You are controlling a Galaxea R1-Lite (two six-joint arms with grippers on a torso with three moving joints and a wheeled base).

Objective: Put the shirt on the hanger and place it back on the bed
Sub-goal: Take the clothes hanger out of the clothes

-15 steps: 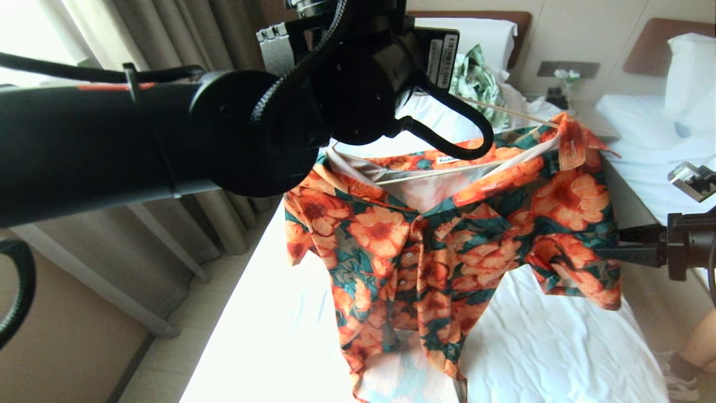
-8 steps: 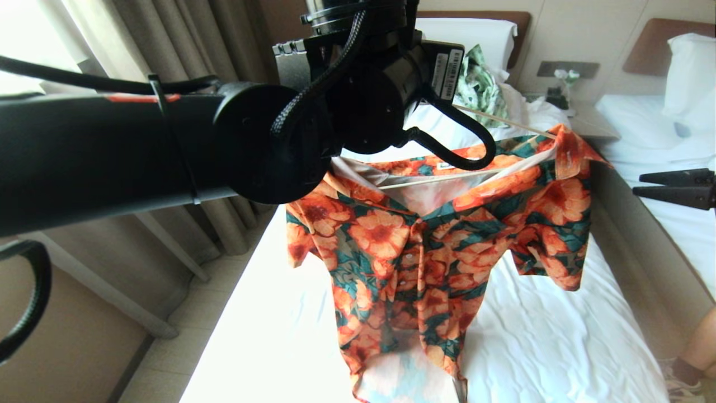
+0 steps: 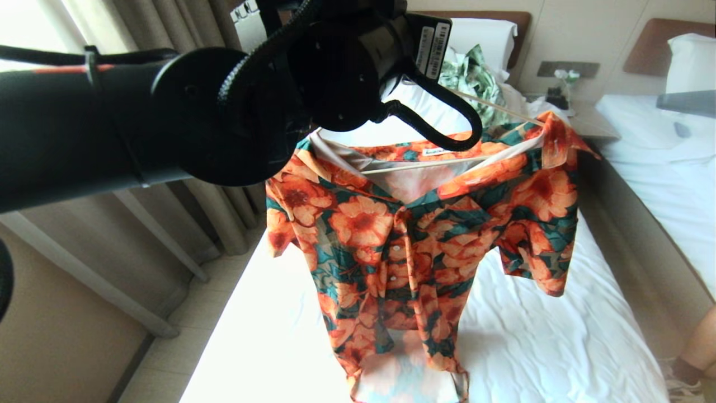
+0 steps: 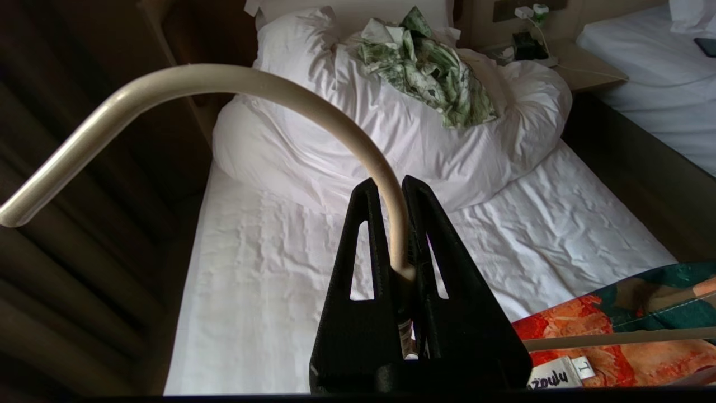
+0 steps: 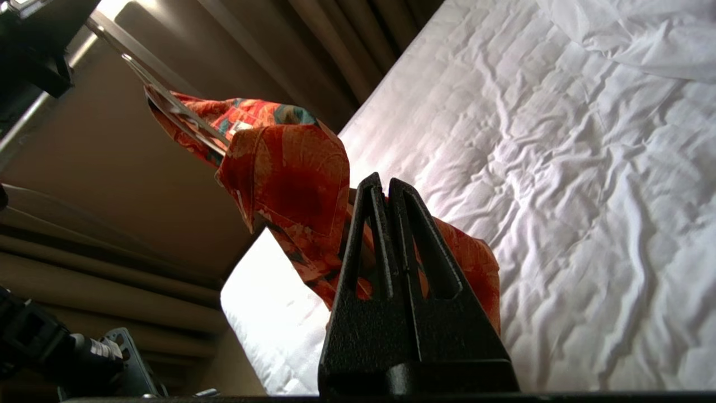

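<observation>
Left gripper (image 4: 391, 193) is seen clamped on the stem of the hanger (image 4: 235, 84), just below the curved hook, which arcs out beyond the fingertips. The hanger is held aloft above the bed (image 3: 537, 336), and the shirt (image 3: 414, 246) is draped over it: collar open, pale lining and neck label exposed, one cream crossbar visible through the neck opening, both short sleeves hanging free, hem dangling low over the sheet. One hanger end is noted covered inside the shoulder on the robot's right side. Right gripper (image 5: 380, 184) is pressed shut with nothing between its fingers; it is held near the shirt's sleeve, apart from the cloth, with the wrinkled sheet beyond it. Much of the head view's upper left is blocked by the left arm (image 3: 112, 123) and its looped black cable (image 3: 442, 123), so the near shoulder of the shirt is partly hidden. Farther up the bed, a bunched white duvet (image 4: 391, 129) and a pillow (image 3: 481, 33) are seen against the brown headboard (image 3: 520, 19), with a green-and-white leaf-print cloth (image 4: 425, 67) crumpled on top. A nightstand (image 3: 587, 120) with small items, a second bed (image 3: 665, 162), beige curtains (image 3: 162, 33), and pale floor tiles are recorded around. A person's leg and shoe (image 3: 685, 369) are visible at the lower right edge.
</observation>
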